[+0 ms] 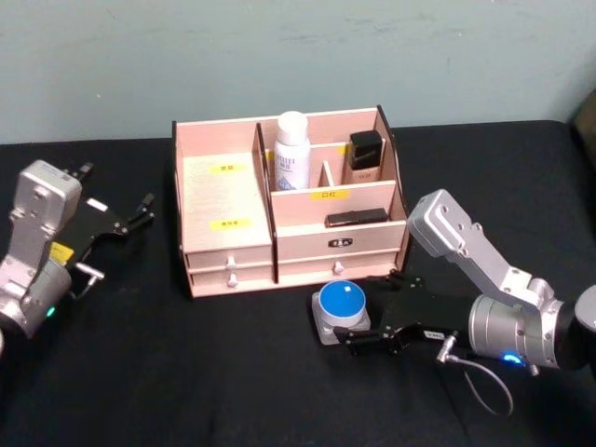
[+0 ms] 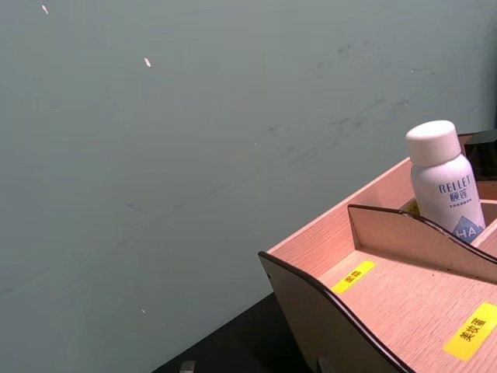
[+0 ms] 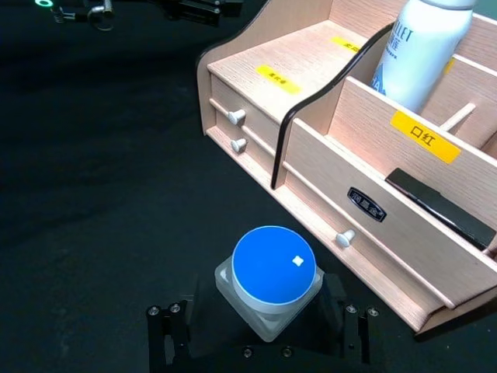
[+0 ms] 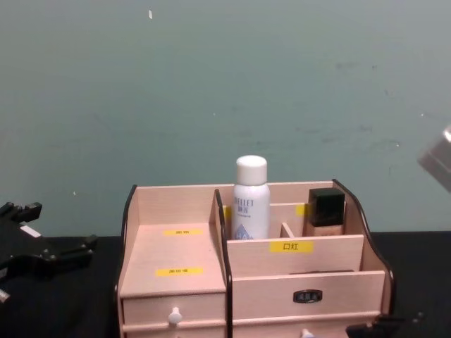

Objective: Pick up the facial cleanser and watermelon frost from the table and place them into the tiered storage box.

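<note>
Cleanser's home, and we're lining up the grasp on the jar!
Head view: our right gripper (image 1: 361, 315) straddles the watermelon frost (image 1: 339, 303) on the table (image 1: 186, 372), jaws apart, with the tiered storage box (image 1: 228, 200) just beyond; the left gripper (image 1: 138, 212) sits parked well off. Left wrist: the facial cleanser (image 2: 446, 186) is upright in a rear compartment. Right wrist: the watermelon frost sits between our jaws, and we can't tell if they touch it. Chest: the facial cleanser stands tall. Next, we reckon: squeeze, lift, clear the front wall.

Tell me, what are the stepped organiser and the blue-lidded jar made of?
The tiered storage box looks like thin light wood, matt, with visible grain and dark cut edges. The watermelon frost seems a frosted translucent jar, plastic or glass, under a smooth blue lid, probably plastic.
</note>
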Available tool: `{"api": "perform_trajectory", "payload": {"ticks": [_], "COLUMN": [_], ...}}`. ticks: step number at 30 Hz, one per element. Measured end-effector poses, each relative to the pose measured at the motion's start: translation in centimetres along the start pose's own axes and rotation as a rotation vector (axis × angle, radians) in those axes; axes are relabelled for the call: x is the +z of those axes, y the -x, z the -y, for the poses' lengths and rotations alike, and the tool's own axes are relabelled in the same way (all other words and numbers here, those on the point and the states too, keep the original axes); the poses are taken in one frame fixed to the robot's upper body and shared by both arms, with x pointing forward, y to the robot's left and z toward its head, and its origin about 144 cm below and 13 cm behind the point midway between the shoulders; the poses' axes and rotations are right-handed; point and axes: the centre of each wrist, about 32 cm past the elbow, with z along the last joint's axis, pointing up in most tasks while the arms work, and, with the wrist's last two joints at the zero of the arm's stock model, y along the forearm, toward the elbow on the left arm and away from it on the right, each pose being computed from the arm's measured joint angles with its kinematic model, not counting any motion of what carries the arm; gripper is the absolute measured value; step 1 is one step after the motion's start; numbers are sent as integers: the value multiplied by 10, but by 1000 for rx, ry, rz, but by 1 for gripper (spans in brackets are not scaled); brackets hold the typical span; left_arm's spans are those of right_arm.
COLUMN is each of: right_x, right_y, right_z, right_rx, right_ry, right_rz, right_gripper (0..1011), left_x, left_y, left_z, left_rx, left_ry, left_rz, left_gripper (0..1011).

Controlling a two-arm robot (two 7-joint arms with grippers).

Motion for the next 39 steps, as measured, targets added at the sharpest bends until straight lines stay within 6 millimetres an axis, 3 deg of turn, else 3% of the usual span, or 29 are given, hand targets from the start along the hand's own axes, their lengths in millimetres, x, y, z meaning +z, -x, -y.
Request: {"api": "perform_trajectory", "payload": {"ticks": [39], "right_x": [-1], "right_y": [-11], "right_z": [-27], "right_rx": [19], "right_ry": [-17], "right_rz": [-19], "right_gripper": [1000], "left_x": [0], "left_y": [0], "left_z": [0], "left_rx": [0], "left_ry": [0], "left_rz": [0], "left_gripper": [1010]}}
